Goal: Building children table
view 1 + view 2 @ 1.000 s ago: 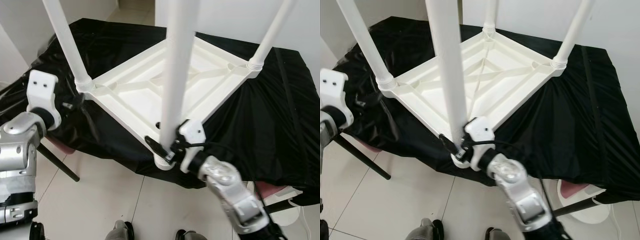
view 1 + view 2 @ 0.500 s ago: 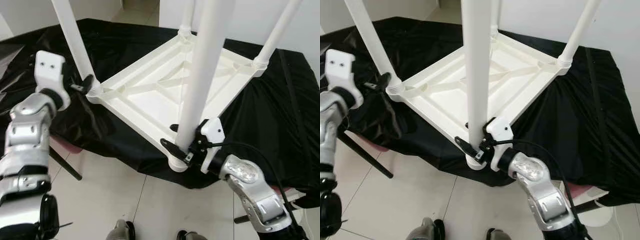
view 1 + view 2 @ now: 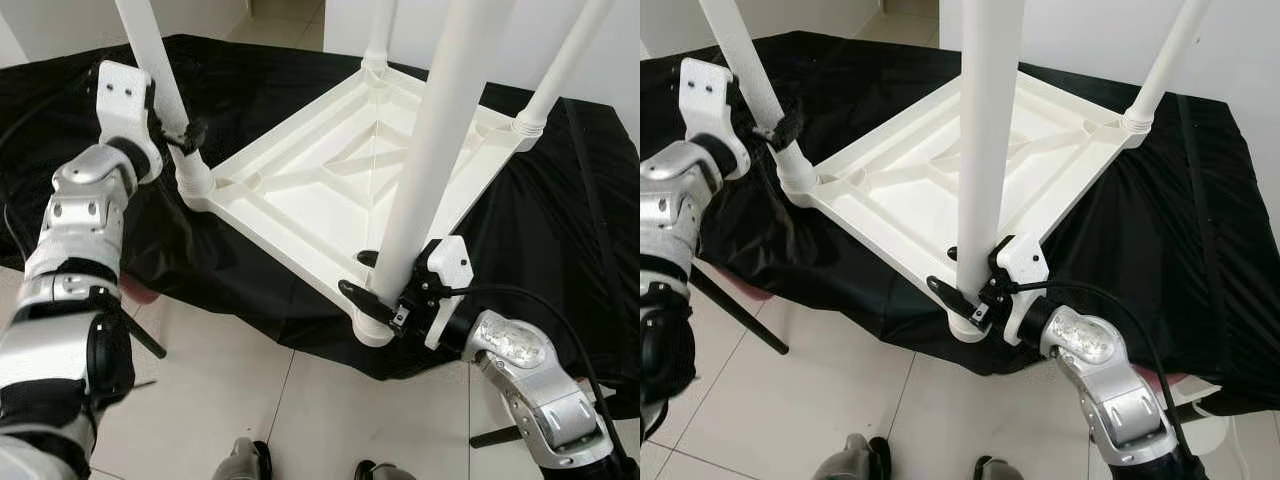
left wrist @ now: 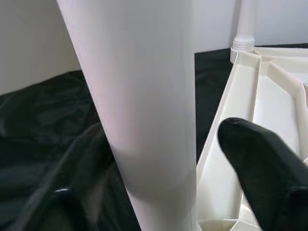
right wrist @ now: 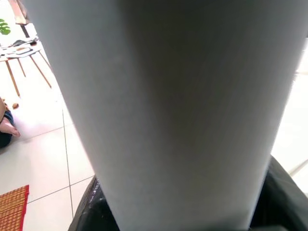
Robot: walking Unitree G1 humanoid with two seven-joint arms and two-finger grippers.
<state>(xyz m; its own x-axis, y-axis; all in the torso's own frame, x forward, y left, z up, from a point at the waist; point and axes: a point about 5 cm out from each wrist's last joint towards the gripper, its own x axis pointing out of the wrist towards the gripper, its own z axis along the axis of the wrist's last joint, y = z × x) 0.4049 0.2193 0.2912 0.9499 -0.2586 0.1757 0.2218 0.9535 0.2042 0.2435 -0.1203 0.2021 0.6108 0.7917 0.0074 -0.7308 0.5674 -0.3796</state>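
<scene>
A white children's table [image 3: 330, 190] lies upside down on a black-covered surface, its legs pointing up. My right gripper [image 3: 385, 290] is shut on the near leg [image 3: 430, 170] just above its socket, one black finger [image 3: 358, 297] curling round the front. In the right wrist view that leg [image 5: 168, 110] is pressed close. My left gripper [image 3: 178, 130] is at the base of the left leg [image 3: 155, 60]. In the left wrist view that leg [image 4: 139, 106] stands between the fingers, and one finger [image 4: 260, 163] sits a small gap away from it.
Black cloth [image 3: 560, 230] drapes over the support's edges. A black chair leg [image 3: 140, 335] slants under the left side above the white tiled floor [image 3: 200, 400]. My feet [image 3: 245, 462] stand close to the front edge. A person's foot [image 5: 5, 127] and a red mat [image 5: 12, 211] are on the floor.
My left arm has risen and reached in, bringing its gripper from beside the cloth to the base of the left leg. The right gripper has stayed on the near leg. The table shifted.
</scene>
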